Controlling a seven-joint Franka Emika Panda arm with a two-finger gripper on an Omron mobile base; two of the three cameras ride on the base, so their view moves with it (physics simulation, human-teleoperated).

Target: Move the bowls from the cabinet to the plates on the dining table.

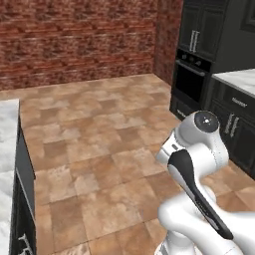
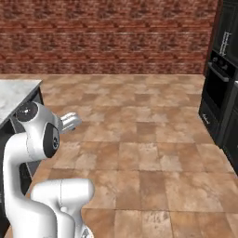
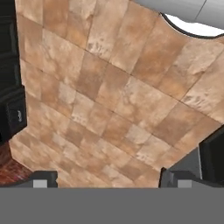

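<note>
From the left base view, my white arm [image 1: 199, 164] folds up from the lower right over a floor of brown stone tiles [image 1: 99, 144]. At the left edge runs the dining table [image 1: 7, 149], white marble with grey veins on a dark base. Far off to the right stands the dark, almost black cabinet [image 1: 201, 25] with panelled doors and a pair of vertical silver bar handles [image 1: 194, 40], above a black built-in oven [image 1: 191, 82]. Beside that, a pale counter top [image 1: 239, 79] sits on dark drawers. A red brick wall [image 1: 74, 40] closes the back of the room.

From the right base view, my arm [image 2: 37, 139] rises at the lower left, just in front of the marble corner of the dining table [image 2: 14, 95], which is close behind my elbow. The oven [image 2: 214, 93] and the dark cabinet [image 2: 228, 28] with one silver handle stand at the far right, well apart from me across the tiled floor.

From the hand view, my gripper [image 3: 107, 179] points down at bare floor tiles, my two dark fingertips [image 3: 43, 179] standing far apart at the bottom, jaws spread wide with nothing between them. A black panelled cabinet front [image 3: 11, 87] lies along the left edge, beyond my left fingertip.
</note>
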